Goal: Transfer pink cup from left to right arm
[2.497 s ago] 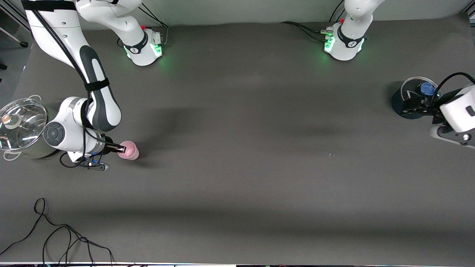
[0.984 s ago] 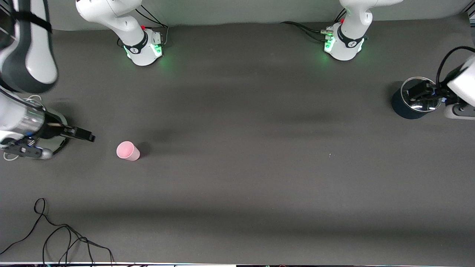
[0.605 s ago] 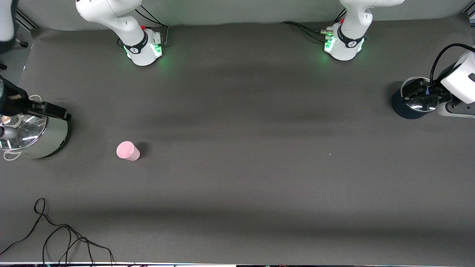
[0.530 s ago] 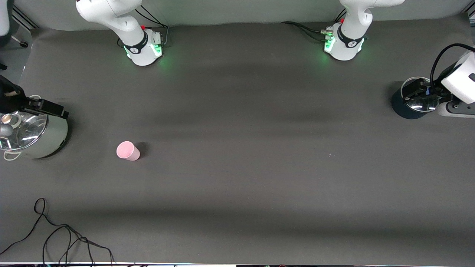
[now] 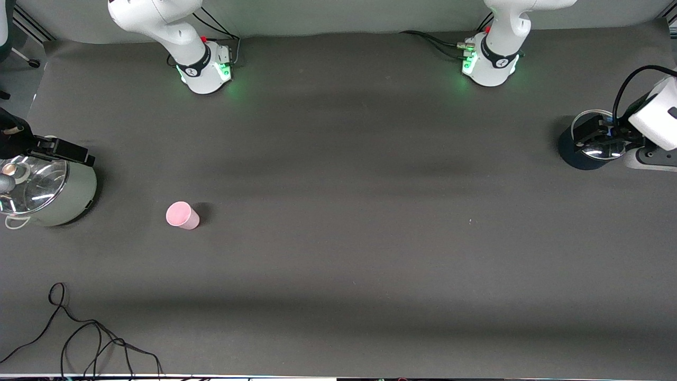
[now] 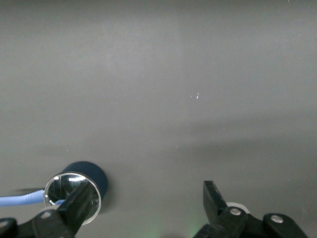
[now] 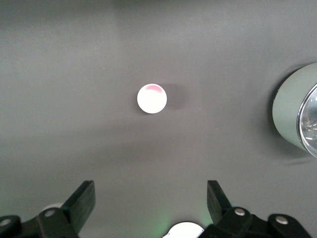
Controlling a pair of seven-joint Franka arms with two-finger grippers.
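Observation:
The pink cup (image 5: pixel 182 215) stands alone on the dark table toward the right arm's end, beside the grey-green pot (image 5: pixel 79 198). It also shows in the right wrist view (image 7: pixel 152 98), free of any grip. My right gripper (image 5: pixel 78 153) is open and empty, up over the rim of the grey-green pot, and its own view shows it (image 7: pixel 149 201) with jaws wide apart. My left gripper (image 5: pixel 588 132) is open and empty over the dark blue pot (image 5: pixel 571 154) at the left arm's end. Its own view shows the left gripper (image 6: pixel 147 203) with jaws spread.
The grey-green pot has a glass lid (image 5: pixel 31 182) and also shows in the right wrist view (image 7: pixel 292 116). The dark blue pot with its glass lid shows in the left wrist view (image 6: pixel 86 173). A black cable (image 5: pixel 79 338) lies by the table's front edge.
My right gripper has let go of the pink cup, risen and drawn back over the grey-green pot. The cup has stayed where it was. My left gripper shifted slightly over the blue pot.

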